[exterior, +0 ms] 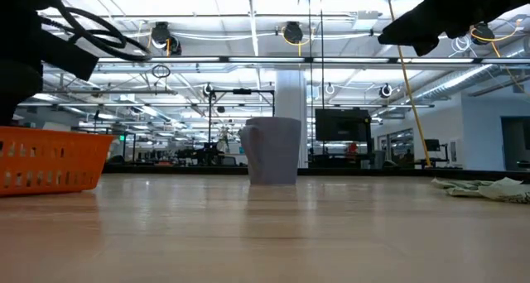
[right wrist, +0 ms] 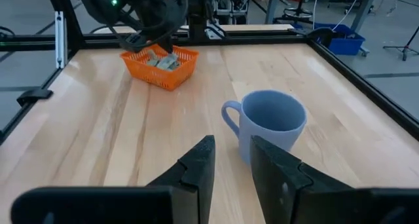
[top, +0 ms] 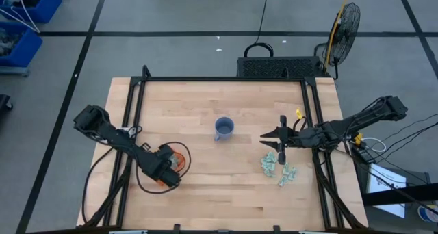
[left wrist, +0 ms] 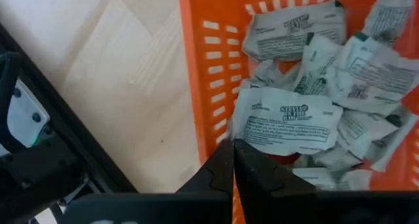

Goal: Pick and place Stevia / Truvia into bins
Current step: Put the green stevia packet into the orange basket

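The orange bin (top: 179,154) sits near the table's left front; it also shows in the low view (exterior: 50,160) and far off in the right wrist view (right wrist: 161,65). Several white-and-green Stevia packets (left wrist: 308,86) lie heaped inside it. More packets (top: 277,167) lie loose on the wood at the right, seen flat in the low view (exterior: 489,186). My left gripper (left wrist: 234,160) is shut, empty, over the bin's near wall (left wrist: 203,73). My right gripper (right wrist: 232,160) is open, empty, raised between the loose pile and the blue-grey mug (right wrist: 272,122), pointing at the mug.
The blue-grey mug (top: 224,128) stands upright mid-table, handle toward the left. A black frame rail (top: 316,131) runs along the table's right side, another (top: 130,124) along the left. Bare wood lies between bin, mug and pile. A fan (top: 345,22) stands beyond the far right corner.
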Tool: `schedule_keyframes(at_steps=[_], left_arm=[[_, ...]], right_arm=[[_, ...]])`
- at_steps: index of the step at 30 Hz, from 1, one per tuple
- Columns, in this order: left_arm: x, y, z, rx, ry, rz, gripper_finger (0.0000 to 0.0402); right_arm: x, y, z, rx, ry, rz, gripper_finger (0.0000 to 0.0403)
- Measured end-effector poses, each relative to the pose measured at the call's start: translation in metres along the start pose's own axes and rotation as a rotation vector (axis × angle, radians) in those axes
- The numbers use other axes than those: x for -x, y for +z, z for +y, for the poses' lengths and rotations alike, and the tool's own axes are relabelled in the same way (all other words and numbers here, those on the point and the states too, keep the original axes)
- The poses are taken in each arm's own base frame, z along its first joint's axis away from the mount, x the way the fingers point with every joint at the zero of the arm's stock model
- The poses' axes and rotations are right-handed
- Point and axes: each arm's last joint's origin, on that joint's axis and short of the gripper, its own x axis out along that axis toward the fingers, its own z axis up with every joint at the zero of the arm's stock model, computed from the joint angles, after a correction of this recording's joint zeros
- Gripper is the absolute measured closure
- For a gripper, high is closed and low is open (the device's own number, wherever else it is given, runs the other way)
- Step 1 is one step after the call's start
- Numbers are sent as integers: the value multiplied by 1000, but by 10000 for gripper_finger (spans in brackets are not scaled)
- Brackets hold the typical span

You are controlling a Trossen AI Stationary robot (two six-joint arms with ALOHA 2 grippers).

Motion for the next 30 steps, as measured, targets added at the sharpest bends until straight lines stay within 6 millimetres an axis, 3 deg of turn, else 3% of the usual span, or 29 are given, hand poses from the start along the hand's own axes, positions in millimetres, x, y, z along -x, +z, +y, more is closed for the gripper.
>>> schedule_keyframes(at_steps=[9,15,25,30], left_arm=[[17,8,-6,-76,-55,-86,381],[31,12,-10,-137,-91,-149,380],[32,13,-10,-149,-81,-190,380],[33,16,-11,-112,-88,-230,380]], right_arm=[[-13,-12,11,-121,179,127,296],[-25,-26,18,-167,211,253,297],[-28,-63,20,-207,118,694,297],[-28,-74,29,-224,184,815,298]])
